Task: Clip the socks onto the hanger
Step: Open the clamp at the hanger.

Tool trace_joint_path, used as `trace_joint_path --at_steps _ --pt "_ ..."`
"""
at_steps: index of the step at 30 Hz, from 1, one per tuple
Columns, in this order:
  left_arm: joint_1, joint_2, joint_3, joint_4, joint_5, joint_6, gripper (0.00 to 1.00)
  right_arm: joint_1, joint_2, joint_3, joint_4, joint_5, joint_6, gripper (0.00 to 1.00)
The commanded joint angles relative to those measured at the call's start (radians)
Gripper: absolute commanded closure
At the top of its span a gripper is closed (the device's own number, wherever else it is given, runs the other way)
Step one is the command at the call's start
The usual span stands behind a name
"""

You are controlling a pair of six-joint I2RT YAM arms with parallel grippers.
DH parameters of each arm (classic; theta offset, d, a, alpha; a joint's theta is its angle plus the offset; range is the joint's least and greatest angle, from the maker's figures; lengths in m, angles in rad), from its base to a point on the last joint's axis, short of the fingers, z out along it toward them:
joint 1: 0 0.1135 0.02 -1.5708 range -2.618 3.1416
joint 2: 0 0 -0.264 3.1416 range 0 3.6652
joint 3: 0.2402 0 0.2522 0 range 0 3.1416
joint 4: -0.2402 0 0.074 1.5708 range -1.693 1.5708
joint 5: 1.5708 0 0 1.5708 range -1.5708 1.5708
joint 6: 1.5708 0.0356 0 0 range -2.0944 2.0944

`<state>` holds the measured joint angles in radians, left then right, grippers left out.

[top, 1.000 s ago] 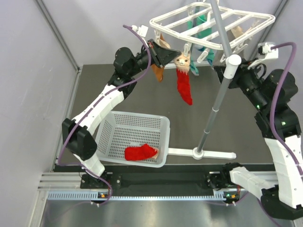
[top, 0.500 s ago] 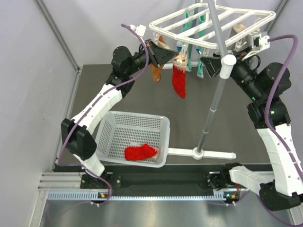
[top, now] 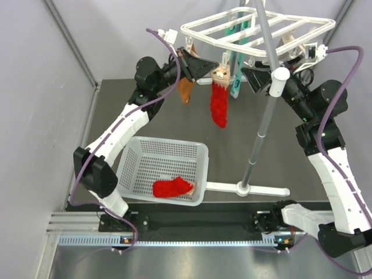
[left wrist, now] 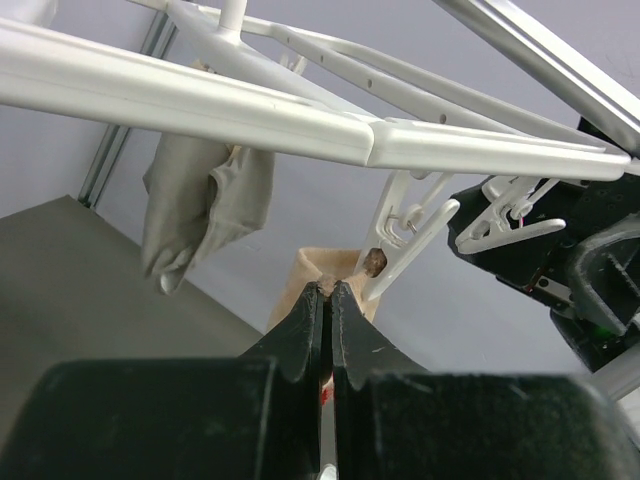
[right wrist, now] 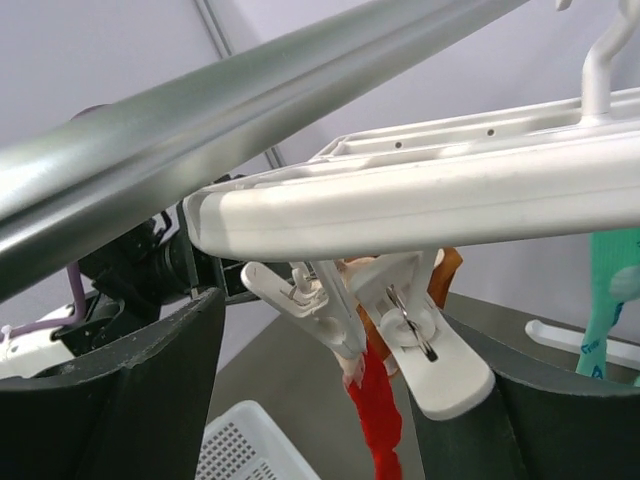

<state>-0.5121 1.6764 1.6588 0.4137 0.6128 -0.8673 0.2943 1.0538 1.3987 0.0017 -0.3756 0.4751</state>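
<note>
The white hanger [top: 197, 30] tops a grey pole [top: 261, 128]. A red sock [top: 219, 104] with a tan end hangs below its front edge. My left gripper [top: 203, 68] is shut on that tan end [left wrist: 318, 268], right next to a white clip [left wrist: 400, 235]. My right gripper [top: 250, 78] is open. In the right wrist view [right wrist: 350, 345] two clips sit between its fingers. One clip [right wrist: 335, 315] pinches the sock's tan end, and the red sock [right wrist: 382, 420] hangs below it. Mint-green socks [top: 237, 40] hang from the frame. A second red sock [top: 172, 187] lies in the basket.
A white perforated basket [top: 145, 152] stands at the near left. The hanger's white foot [top: 256, 189] lies in front of it to the right. An orange-brown sock [top: 186, 90] and a beige sock [top: 290, 39] hang on the frame. A grey-beige sock [left wrist: 205, 200] shows in the left wrist view.
My right gripper has moved left and up from beside the pole to the clips. The hanger frame has shifted slightly. The hanging red sock has swung a little left.
</note>
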Motion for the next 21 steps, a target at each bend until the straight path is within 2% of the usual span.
trace_joint_path --at_steps 1,6,14,21 --pt "0.004 -0.044 0.024 0.069 0.01 -0.015 1.0 0.011 -0.012 -0.024 0.147 -0.026 0.046 0.32" --pt "0.006 -0.047 0.022 0.043 -0.007 -0.001 0.95 0.011 -0.035 -0.078 0.227 0.01 0.098 0.41" --pt "0.006 -0.043 0.03 0.04 -0.008 -0.009 0.89 0.011 -0.021 -0.09 0.274 0.029 0.134 0.44" --pt "0.006 -0.056 0.032 0.02 -0.018 0.005 0.82 0.012 -0.018 -0.095 0.271 0.05 0.155 0.62"
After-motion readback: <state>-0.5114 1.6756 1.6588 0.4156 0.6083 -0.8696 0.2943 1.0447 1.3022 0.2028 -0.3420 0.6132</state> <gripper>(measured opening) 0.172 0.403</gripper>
